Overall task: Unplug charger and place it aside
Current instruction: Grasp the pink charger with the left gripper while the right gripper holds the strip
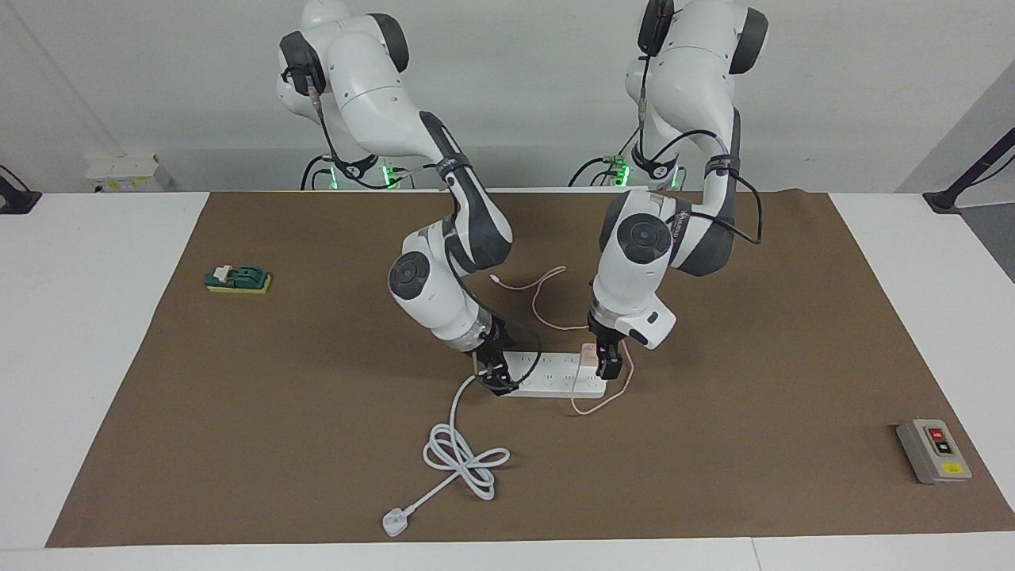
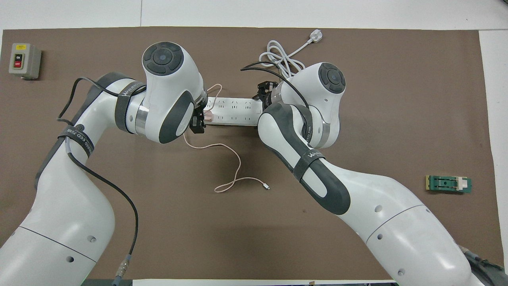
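Observation:
The pale pink charger (image 1: 587,353) is plugged into the white power strip (image 1: 555,382) at the strip's end toward the left arm. Its thin pink cable (image 1: 547,305) loops over the mat nearer to the robots. My left gripper (image 1: 609,366) is down at the charger, right against it. My right gripper (image 1: 497,379) is down on the strip's other end. In the overhead view the charger (image 2: 208,116) peeks out beside my left gripper (image 2: 197,121), and my right gripper (image 2: 264,92) sits at the end of the strip (image 2: 234,109).
The strip's thick white cord (image 1: 460,456) lies coiled farther from the robots and ends in a white plug (image 1: 393,522). A grey switch box (image 1: 933,450) sits toward the left arm's end. A green block (image 1: 238,279) sits toward the right arm's end.

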You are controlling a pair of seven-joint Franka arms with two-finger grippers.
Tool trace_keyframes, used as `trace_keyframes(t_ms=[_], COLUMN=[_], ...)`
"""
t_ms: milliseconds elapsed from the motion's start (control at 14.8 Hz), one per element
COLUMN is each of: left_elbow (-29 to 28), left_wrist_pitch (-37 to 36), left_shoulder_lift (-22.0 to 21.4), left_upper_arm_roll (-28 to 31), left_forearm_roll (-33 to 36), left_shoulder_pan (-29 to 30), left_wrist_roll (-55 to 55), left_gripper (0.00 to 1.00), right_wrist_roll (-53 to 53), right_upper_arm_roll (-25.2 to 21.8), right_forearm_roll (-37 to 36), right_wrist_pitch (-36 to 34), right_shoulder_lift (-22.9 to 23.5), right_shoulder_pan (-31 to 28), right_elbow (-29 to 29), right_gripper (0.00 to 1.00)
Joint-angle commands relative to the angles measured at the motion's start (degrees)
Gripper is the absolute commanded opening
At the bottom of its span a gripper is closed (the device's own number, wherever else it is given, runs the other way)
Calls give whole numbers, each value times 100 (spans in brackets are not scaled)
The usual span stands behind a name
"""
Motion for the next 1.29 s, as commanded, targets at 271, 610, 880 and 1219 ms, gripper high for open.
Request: trace_keyframes(t_ms=[271,610,880,1219], left_elbow=[-279,-341,-446,-464], left_wrist_pitch=[346,408,478,452], left_shoulder_lift=[-42,-42,-68,-86], left_upper_arm_roll=[67,67,67,93], left_forearm_roll=[106,115,220,264], left_shoulder_pan=[-78,-166,-228,-228], left_wrist_roll=[-107,-115,-168,-264], left_gripper=[96,89,78,66], right_wrist_roll=[-381,-443,-513,-478], right_upper_arm_roll=[8,8,8,17], right_forearm_roll=[68,94,129,182], right_wrist_pitch=[7,218,262,842], right_shoulder_lift=[194,282,291,318], right_shoulder_pan=[-14,-14,-14,206], right_elbow=[167,159,159,-52], right_gripper=[100,100,100,0])
